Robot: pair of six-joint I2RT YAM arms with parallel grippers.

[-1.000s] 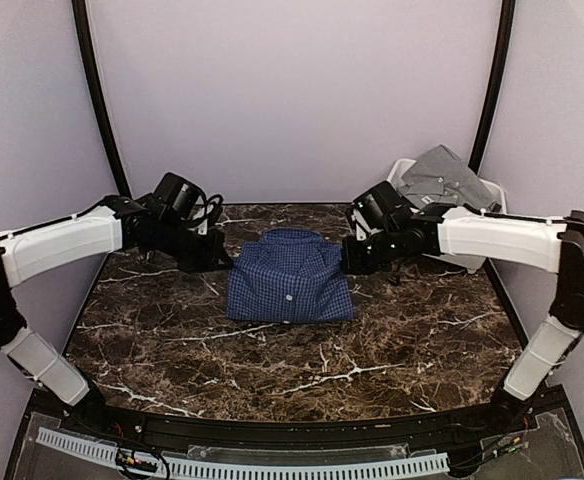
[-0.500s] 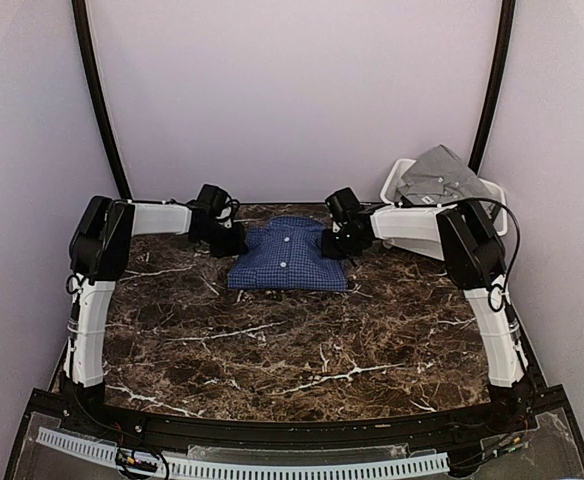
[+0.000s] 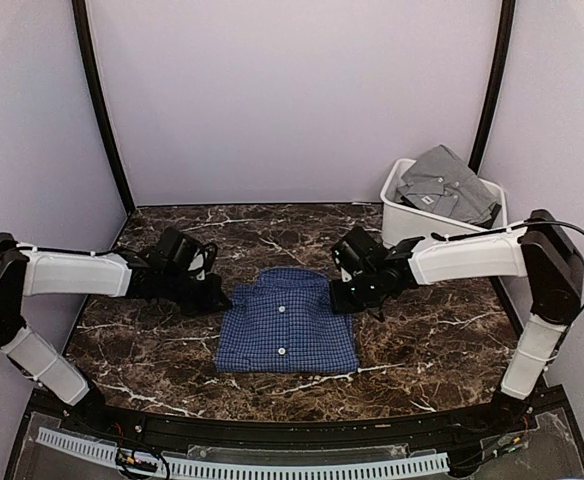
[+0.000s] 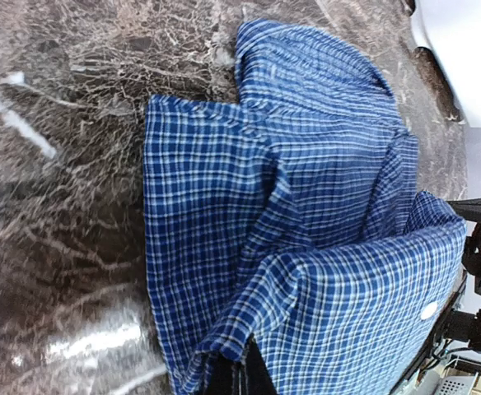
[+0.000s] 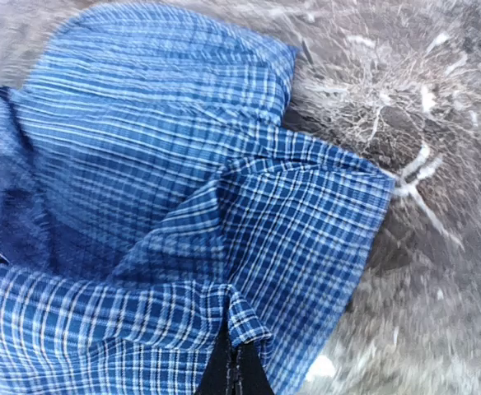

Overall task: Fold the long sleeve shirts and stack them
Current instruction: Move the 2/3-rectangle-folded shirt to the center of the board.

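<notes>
The navy-blue checked shirt (image 3: 286,322) lies folded on the marble table, collar toward the back, white buttons up. My left gripper (image 3: 219,296) is shut on its left shoulder edge; the left wrist view shows the cloth (image 4: 306,247) pinched between shut fingers at the bottom. My right gripper (image 3: 340,298) is shut on its right shoulder edge; the right wrist view shows the cloth (image 5: 224,206) gathered into the shut fingers. The grey shirt (image 3: 442,180) lies folded in the white bin at the back right.
The white plastic bin (image 3: 400,222) stands at the back right corner of the dark marble table (image 3: 422,340). Black frame posts and lilac walls close in the back and sides.
Both grippers have pulled the blue shirt from the back of the table toward the near side. The arms have stretched out lower and wider. The shirt now lies flatter and longer.
</notes>
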